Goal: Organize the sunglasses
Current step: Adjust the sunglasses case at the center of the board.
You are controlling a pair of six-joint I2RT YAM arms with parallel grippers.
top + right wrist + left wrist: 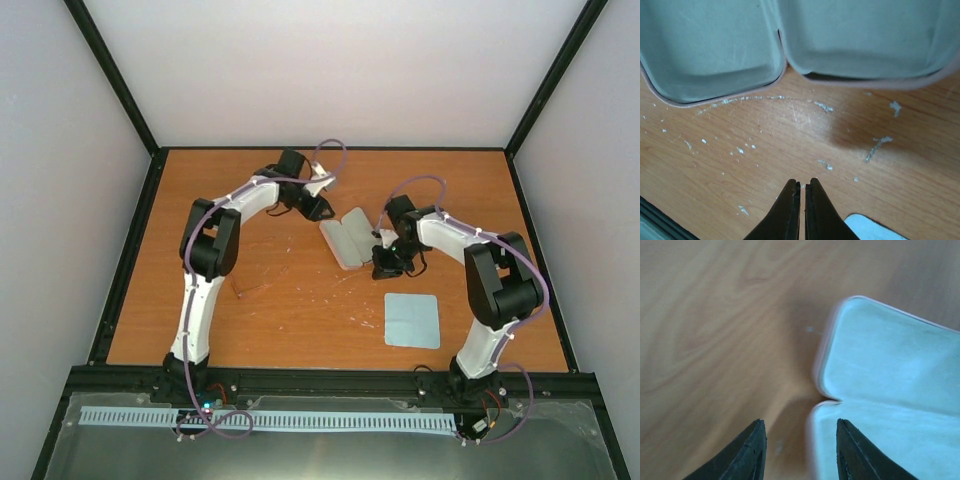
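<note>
Lying open on the bench (300, 320), the pink case (348, 237) is showing pale lining. Left gripper (800, 450) is hovering at its edge, jaws apart, empty. Right gripper (802, 210) is hovering beside it, jaws pressed together on nothing. Sunglasses (252, 286) are lying near the left arm (200, 305), apart from the case

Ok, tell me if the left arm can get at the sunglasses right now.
Probably yes. The sunglasses lie uncovered on the table close beside that arm; its open left gripper would only need to swing away from the case.
</note>
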